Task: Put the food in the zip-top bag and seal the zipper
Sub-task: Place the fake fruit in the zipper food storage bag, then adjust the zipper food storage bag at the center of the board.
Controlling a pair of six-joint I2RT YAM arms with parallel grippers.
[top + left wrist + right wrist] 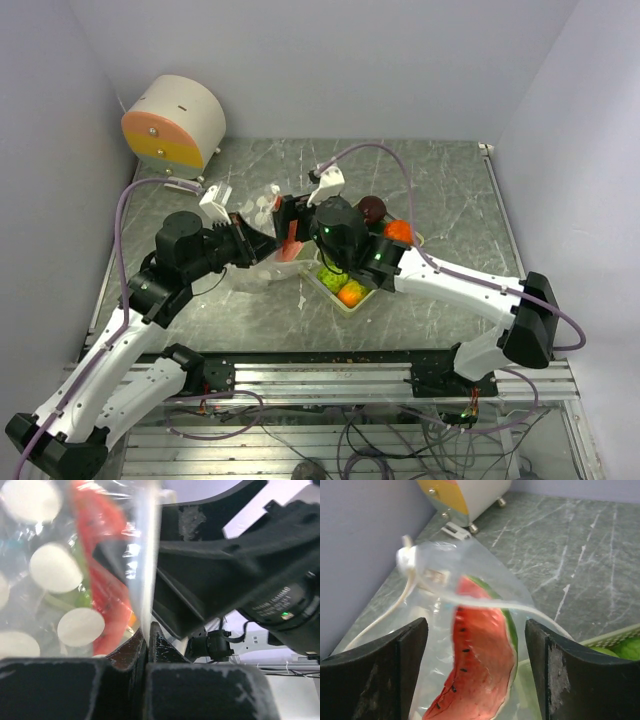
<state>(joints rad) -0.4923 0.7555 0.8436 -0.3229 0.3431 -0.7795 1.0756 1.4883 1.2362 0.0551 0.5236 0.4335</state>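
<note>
**Watermelon bagged, the rest in the basket**

From above, the left gripper (243,238) pinched the zip-top bag (262,208). Green, orange and maroon food (351,293) sat in the basket (352,308) just to its right.

Left wrist: the jaws were clamped tight on the bag's edge.

Right wrist: the right gripper (476,630) stood wide, its fingers flanking the bagged watermelon slice (480,660) and gripping nothing.

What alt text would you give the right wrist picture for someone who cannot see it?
A toy watermelon slice sits inside a clear zip-top bag, between the two black fingers of the open right tool. A grey marbled table lies behind.
</note>
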